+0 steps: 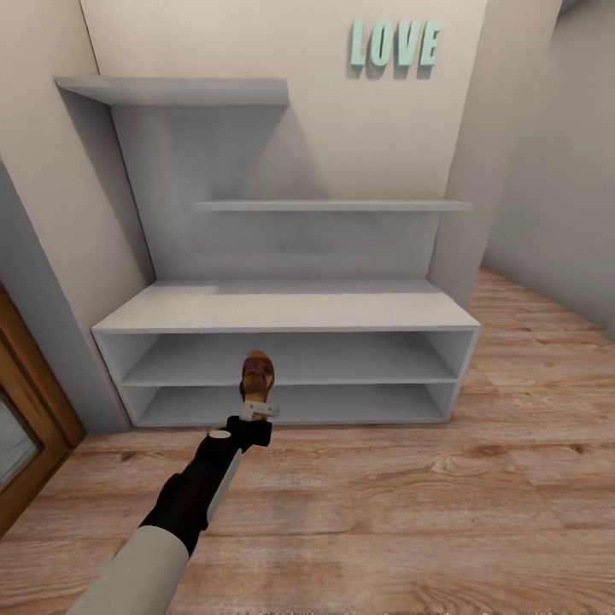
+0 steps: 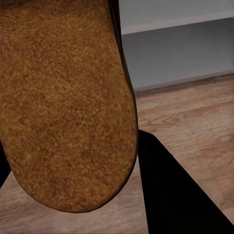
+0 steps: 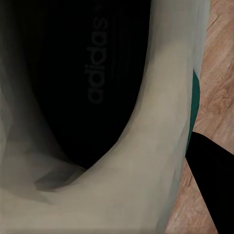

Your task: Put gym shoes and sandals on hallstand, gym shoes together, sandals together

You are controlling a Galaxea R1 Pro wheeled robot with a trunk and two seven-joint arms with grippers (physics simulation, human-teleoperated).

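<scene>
A brown sandal point(image 1: 258, 374) hangs toe-up in front of the hallstand's point(image 1: 290, 312) two open tiers, and my left gripper point(image 1: 254, 413) is shut on its lower end. Up close, the left wrist view shows the sandal's tan suede face point(image 2: 63, 97), with one black finger point(image 2: 178, 195) beside it above the corridor floor point(image 2: 195, 112). In the right wrist view, a white gym shoe point(image 3: 161, 146) with a dark insole and a green stripe sits right against the camera. My right gripper's black finger point(image 3: 214, 185) lies along the shoe's outer wall, shut on it.
Two staggered white wall shelves point(image 1: 333, 205) rise above the hallstand's top. A wooden door frame point(image 1: 26, 427) stands at the left, and a wall point(image 1: 555, 188) closes the right side. Green LOVE letters point(image 1: 395, 44) hang high up. Plank floor point(image 1: 384, 512) stretches in front.
</scene>
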